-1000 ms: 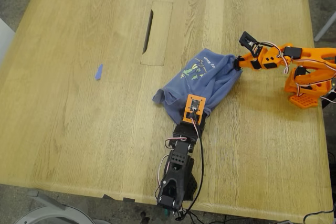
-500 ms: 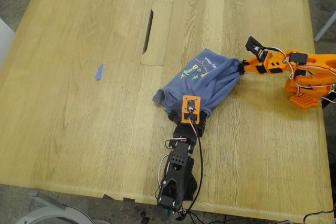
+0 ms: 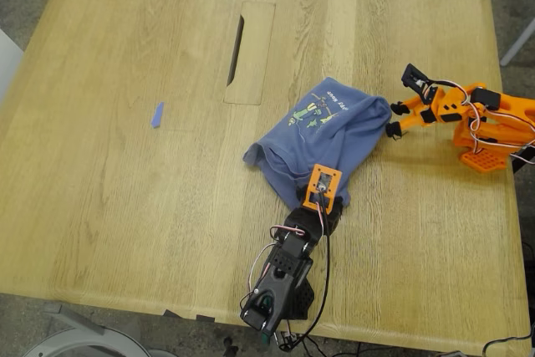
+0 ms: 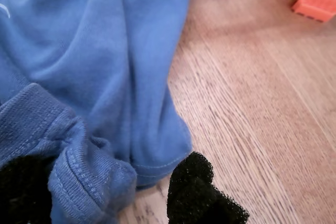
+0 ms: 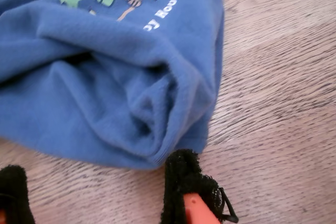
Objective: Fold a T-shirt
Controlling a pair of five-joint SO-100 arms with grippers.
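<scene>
The blue T-shirt (image 3: 326,127) lies crumpled on the wooden table (image 3: 125,206), its green-and-yellow print (image 3: 311,112) facing up. My first gripper (image 3: 323,208), on the black arm at the exterior view's bottom, sits at the shirt's near edge. In the first wrist view the first gripper (image 4: 110,174) has its black pads on either side of a bunched hem of the T-shirt (image 4: 105,51), shut on it. My second gripper (image 3: 393,119), on the orange arm at the exterior view's right, stands open just off the shirt's corner. The second gripper (image 5: 97,190) holds nothing, with the T-shirt (image 5: 105,77) lying just beyond its pads.
A small blue scrap (image 3: 156,114) lies toward the exterior view's left. A rectangular cut-out with a dark slot (image 3: 249,52) is set in the table behind the shirt. The orange arm's base (image 3: 489,144) stands near the table's edge on the exterior view's right.
My second gripper has let go of the shirt's corner and drawn back toward the exterior view's right. My first gripper has pulled the shirt's near edge toward the exterior view's bottom right.
</scene>
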